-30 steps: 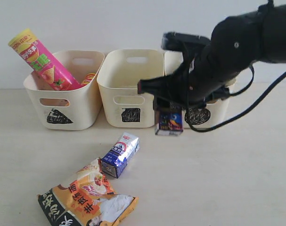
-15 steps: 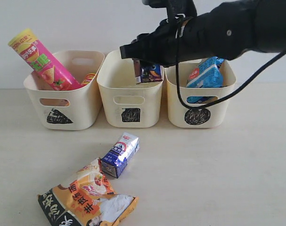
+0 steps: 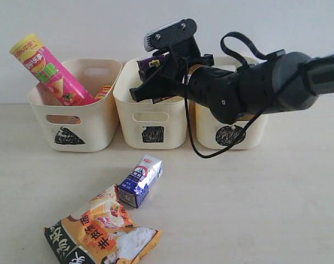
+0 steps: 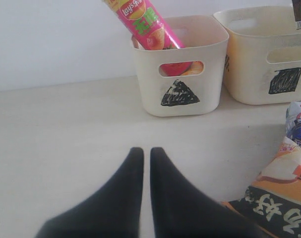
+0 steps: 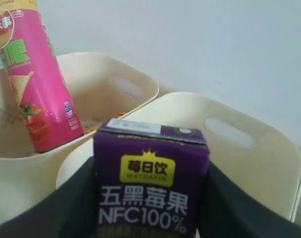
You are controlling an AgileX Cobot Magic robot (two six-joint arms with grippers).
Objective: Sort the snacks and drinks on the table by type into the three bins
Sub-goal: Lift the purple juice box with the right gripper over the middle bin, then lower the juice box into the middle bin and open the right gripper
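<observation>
Right arm (image 3: 249,88) hides much of the circle bin (image 3: 257,136); orange bag (image 3: 98,231) cropped.

Inspection finds a robotics test station, not a home or a shop. A pale wood-grain counter (image 3: 255,209) stands against a plain white wall (image 3: 100,27), and a black robot arm (image 3: 255,88) reaches over it. Three identical cream tubs (image 3: 73,118) stand in a row by the wall, hand-marked in black with a triangle (image 3: 67,136), a square (image 3: 153,134) and a circle (image 3: 230,135), consistent with a laid-out trial.
</observation>
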